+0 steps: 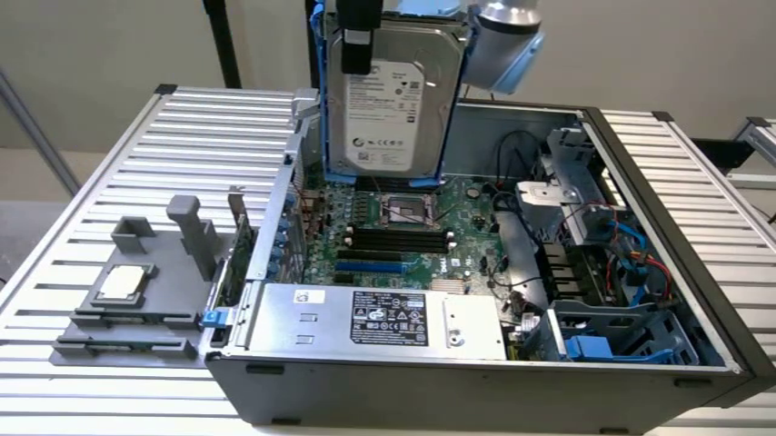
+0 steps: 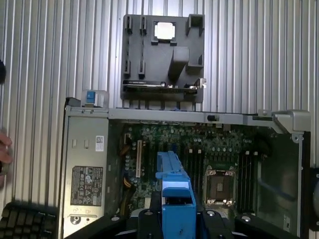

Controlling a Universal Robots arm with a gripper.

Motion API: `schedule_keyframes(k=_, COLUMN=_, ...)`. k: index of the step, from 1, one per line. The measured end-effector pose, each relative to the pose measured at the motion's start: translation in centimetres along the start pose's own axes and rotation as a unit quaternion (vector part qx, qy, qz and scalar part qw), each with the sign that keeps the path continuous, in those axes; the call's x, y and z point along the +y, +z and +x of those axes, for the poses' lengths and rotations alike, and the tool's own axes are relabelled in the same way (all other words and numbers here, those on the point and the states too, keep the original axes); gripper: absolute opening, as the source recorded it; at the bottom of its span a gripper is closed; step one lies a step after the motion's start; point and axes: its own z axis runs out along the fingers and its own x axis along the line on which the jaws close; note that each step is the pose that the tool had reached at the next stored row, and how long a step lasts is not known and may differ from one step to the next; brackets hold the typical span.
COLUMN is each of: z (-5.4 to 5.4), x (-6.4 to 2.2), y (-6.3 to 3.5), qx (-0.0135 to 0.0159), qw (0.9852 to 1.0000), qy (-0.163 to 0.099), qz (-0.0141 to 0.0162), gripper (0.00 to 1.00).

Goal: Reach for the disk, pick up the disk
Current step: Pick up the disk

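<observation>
The disk (image 1: 394, 100), a silver-grey hard drive with a white label in a blue caddy, hangs upright in the air above the open computer case (image 1: 631, 136). My gripper (image 1: 363, 54) is shut on it from above, with one black finger (image 1: 355, 45) lying across its labelled face. In the wrist view the disk's blue caddy edge (image 2: 174, 194) runs out from between the black fingers (image 2: 148, 219) of my gripper (image 2: 177, 221). It hangs over the motherboard (image 2: 209, 154).
Inside the case lie the motherboard (image 1: 401, 227), the silver power-supply box (image 1: 376, 318) and blue drive bays (image 1: 606, 341). A grey tray (image 1: 134, 291) with a small square chip sits on the slatted table (image 1: 73, 236). A hand (image 2: 4, 149) and a keyboard (image 2: 25, 219) are beside the case.
</observation>
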Motion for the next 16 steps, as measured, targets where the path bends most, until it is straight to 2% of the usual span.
schedule_keyframes(k=16, z=2.5, x=-7.25, y=-0.30, qx=0.0000, qw=1.0000, qy=0.000, qz=0.0000, gripper=0.33)
